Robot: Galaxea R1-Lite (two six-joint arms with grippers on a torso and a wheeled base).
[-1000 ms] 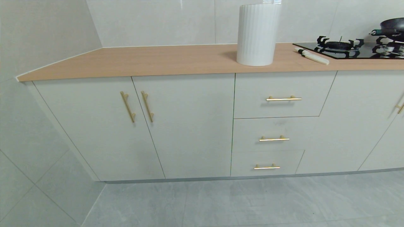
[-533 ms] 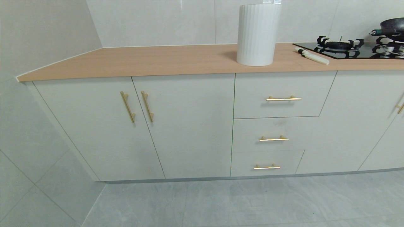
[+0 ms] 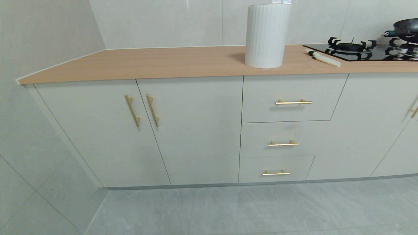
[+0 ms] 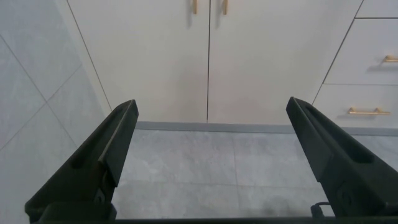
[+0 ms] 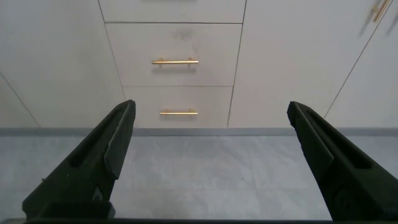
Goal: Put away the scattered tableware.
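Worktop: a wood-grain countertop [image 3: 163, 62] runs along the tiled wall. On it stands a tall white ribbed cylindrical container [image 3: 267, 36], upright. To its right, near but apart from it, a long cream-handled utensil [image 3: 322, 58] with a dark band near its far end lies flat on the wood, just beside the near corner of the black glass gas hob [image 3: 359, 52]. What kind of utensil it is cannot be told. A black pan [image 3: 406, 27] sits on the hob's right burner.

Fronts: two pale cabinet doors [image 3: 147, 130] with upright brass bar handles [image 3: 152, 110] are shut. Beside them, three stacked pale drawers [image 3: 287, 111] are shut as well.

Left gripper [image 4: 210, 112]: low over the grey tiled floor [image 4: 205, 168], facing the foot of the double doors. Its black fingers [image 4: 102, 155] are spread wide and hold nothing.

Right gripper [image 5: 211, 111]: low before the two lower drawers. Its fingers [image 5: 99, 155] are likewise spread wide, nothing between them.

Both grippers are well apart from the utensil.
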